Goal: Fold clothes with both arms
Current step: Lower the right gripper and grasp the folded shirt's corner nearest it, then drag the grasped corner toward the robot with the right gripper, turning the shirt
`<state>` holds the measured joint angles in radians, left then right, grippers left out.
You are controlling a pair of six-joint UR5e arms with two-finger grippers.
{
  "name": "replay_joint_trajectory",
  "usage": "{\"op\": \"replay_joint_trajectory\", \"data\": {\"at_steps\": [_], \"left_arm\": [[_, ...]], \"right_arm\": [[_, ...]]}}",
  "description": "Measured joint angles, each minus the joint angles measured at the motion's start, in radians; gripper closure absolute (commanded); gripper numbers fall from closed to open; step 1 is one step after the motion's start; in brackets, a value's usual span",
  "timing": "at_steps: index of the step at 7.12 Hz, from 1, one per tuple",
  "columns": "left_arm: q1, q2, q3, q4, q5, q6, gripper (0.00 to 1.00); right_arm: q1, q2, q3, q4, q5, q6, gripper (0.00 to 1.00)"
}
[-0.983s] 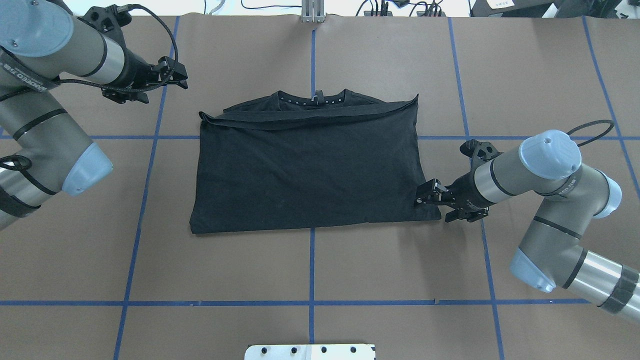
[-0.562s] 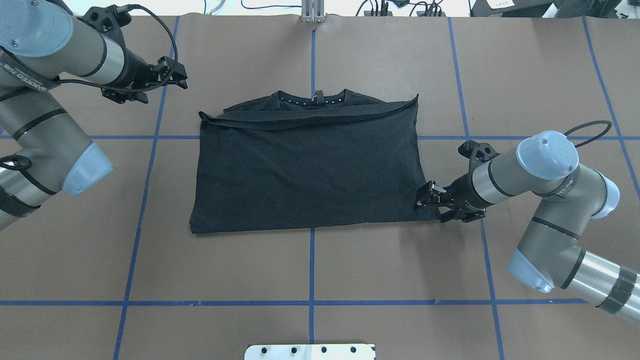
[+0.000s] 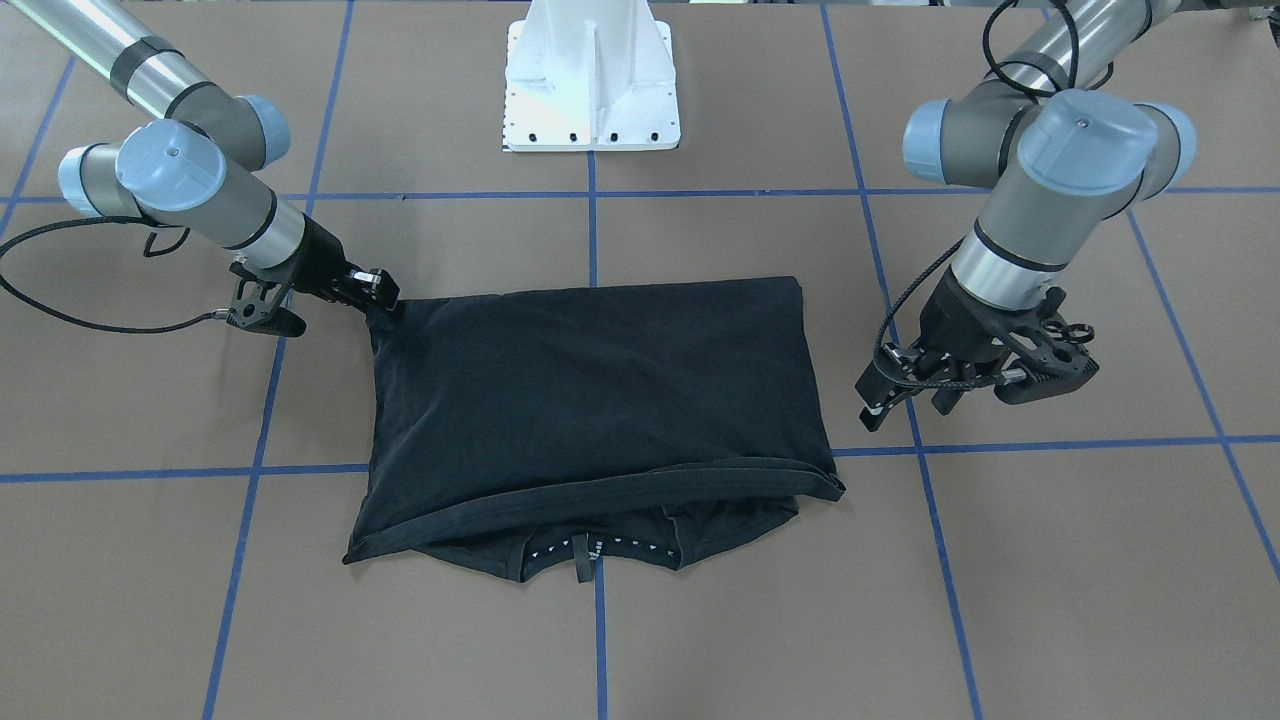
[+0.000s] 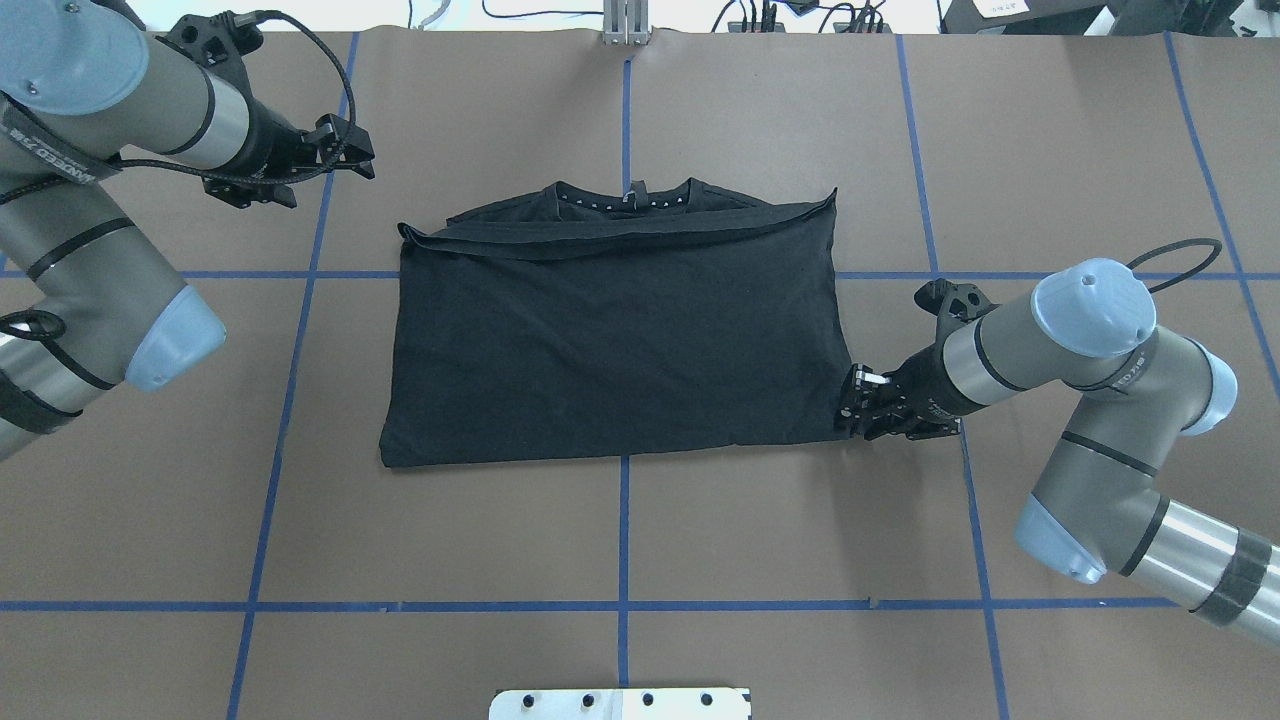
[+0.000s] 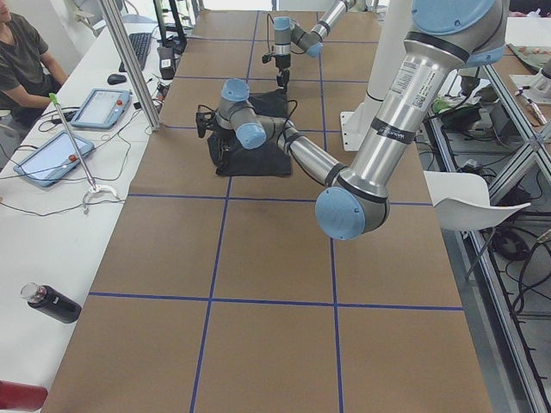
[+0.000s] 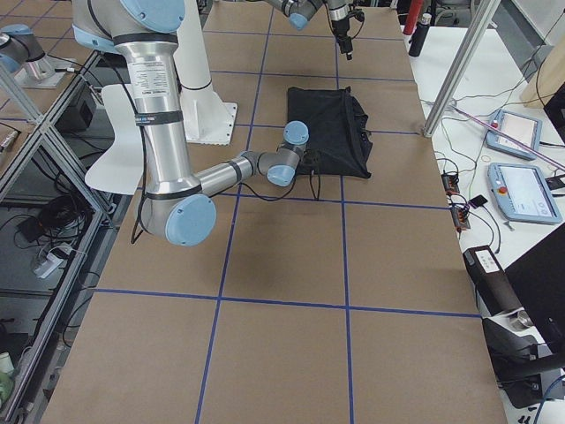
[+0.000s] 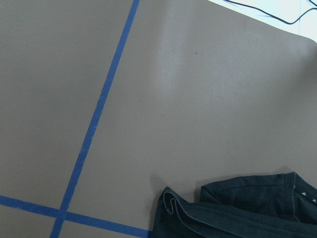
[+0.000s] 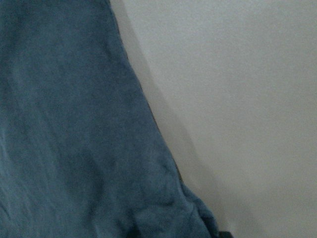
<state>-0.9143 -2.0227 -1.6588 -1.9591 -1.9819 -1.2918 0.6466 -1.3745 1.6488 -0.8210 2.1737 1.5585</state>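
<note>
Black T-shirt [image 4: 620, 350] folded flat, right fingers [image 4: 858, 402] closing on its corner, left fingers [image 3: 872, 392] spread wide, hovering apart

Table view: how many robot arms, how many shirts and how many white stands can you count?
Robot arms: 2 (left arm, right arm)
Shirts: 1 (black T-shirt)
White stands: 1 (white base)
Total: 4

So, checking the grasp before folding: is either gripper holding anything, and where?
The right gripper is closing on the shirt's near right corner, not yet holding it; the left gripper holds nothing.
</note>
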Motion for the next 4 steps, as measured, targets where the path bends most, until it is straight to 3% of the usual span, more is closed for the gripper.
{"op": "replay_joint_trajectory", "data": {"at_steps": [2, 4], "left_arm": [[0.000, -0.001, 0.006, -0.001, 0.000, 0.000, 0.00], [-0.001, -0.001, 0.006, 0.000, 0.001, 0.000, 0.00]], "right_arm": [[0.011, 0.015, 0.004, 0.000, 0.027, 0.000, 1.00], [0.030, -0.007, 0.066, 0.003, 0.114, 0.009, 1.00]]}}
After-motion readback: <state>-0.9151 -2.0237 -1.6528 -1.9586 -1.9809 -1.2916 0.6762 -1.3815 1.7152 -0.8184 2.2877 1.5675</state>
